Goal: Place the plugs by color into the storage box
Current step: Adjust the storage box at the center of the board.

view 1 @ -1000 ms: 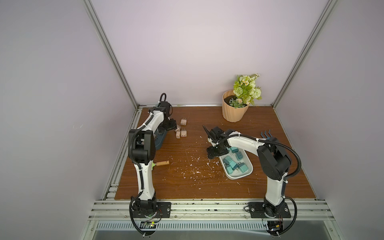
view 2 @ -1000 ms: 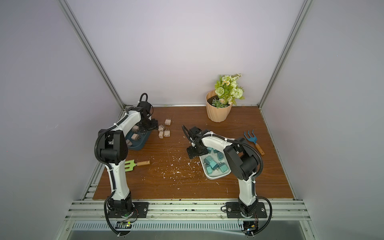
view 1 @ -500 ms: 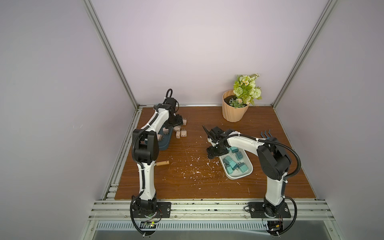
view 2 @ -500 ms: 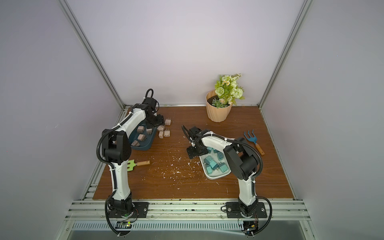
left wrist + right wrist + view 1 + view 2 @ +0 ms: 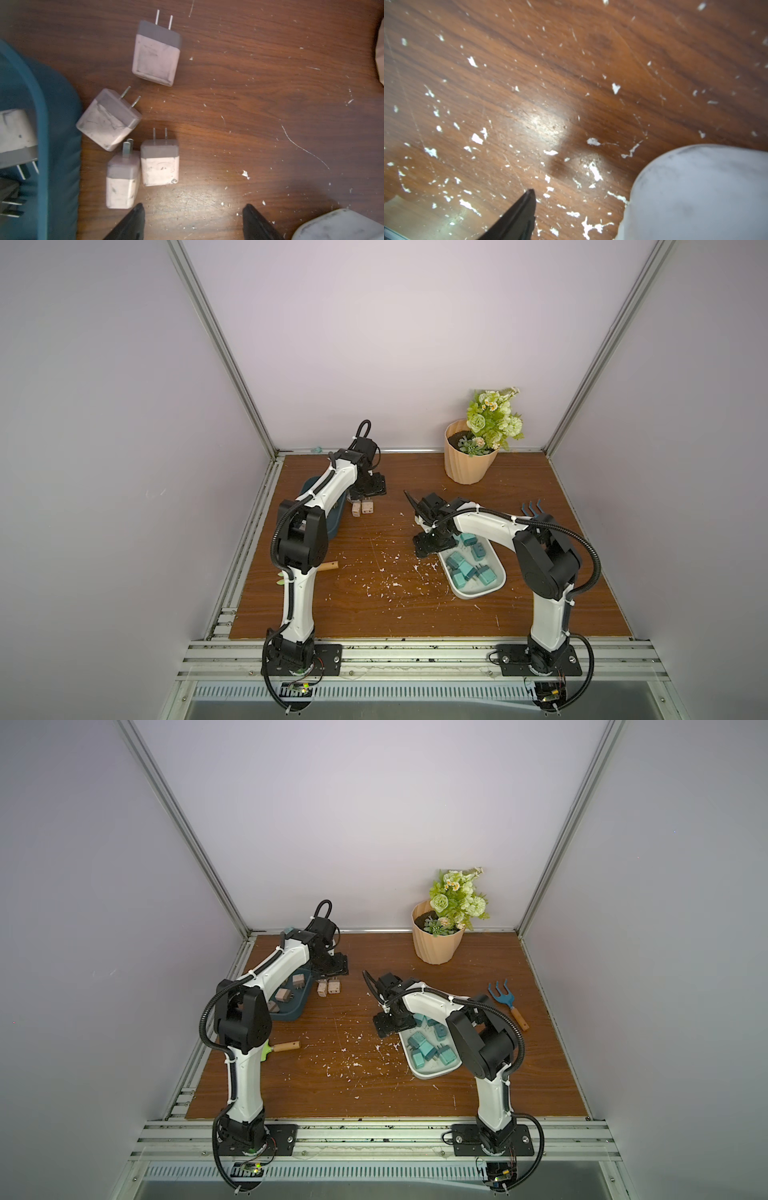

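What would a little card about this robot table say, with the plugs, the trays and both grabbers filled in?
Loose pink plugs: four, on the table beside the dark blue tray
Dark blue tray: holds at least three pink plugs
White tray: several teal plugs, no pink ones
Left gripper: open, empty, near the loose pink plugs
Right gripper: open, empty, beside the white tray
Table: wood, dotted with white flecks

Open tabletop [image 5: 386,531] between plugs [image 5: 367,508], white tray [image 5: 473,595]

White arms [image 5: 299,605] with black joints [image 5: 301,539], ribbed black cables [image 5: 582,543], tapered black fingers [image 5: 128,224].
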Controlling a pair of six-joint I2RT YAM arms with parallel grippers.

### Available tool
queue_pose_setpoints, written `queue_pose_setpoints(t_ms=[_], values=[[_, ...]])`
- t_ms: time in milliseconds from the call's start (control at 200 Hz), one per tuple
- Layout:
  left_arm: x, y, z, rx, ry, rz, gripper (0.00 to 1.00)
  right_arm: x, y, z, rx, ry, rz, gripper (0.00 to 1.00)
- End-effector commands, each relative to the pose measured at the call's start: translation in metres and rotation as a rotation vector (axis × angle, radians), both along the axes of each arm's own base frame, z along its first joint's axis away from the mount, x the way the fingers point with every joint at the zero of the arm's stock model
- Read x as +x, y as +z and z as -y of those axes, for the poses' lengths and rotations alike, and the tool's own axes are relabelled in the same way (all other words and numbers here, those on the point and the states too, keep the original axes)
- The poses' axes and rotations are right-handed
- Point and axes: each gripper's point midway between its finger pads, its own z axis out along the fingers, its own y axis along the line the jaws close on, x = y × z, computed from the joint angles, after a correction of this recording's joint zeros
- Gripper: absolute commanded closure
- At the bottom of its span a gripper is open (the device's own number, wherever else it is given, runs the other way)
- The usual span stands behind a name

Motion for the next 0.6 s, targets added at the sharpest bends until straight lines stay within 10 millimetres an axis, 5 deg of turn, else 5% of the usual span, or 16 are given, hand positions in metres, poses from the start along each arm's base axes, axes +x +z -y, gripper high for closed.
queue_pose_setpoints(t_ms=[0,295,596], values=[[0.002,-0.016,-0.013,0.032,0.043,-0.041,0.25,-0.017,-0.021,0.006,-0.037,0.022,-0.070,0.20],[-0.003,-0.039,-0.041,0.084,0.093,-0.094,0.27,-0.019,-0.022,0.008,-0.041,0.021,-0.070,0.20],[-0.013,-0.038,-0.082,0.133,0.155,-0.104,0.27,-0.018,-0.023,0.006,-0.037,0.031,-0.075,0.20]])
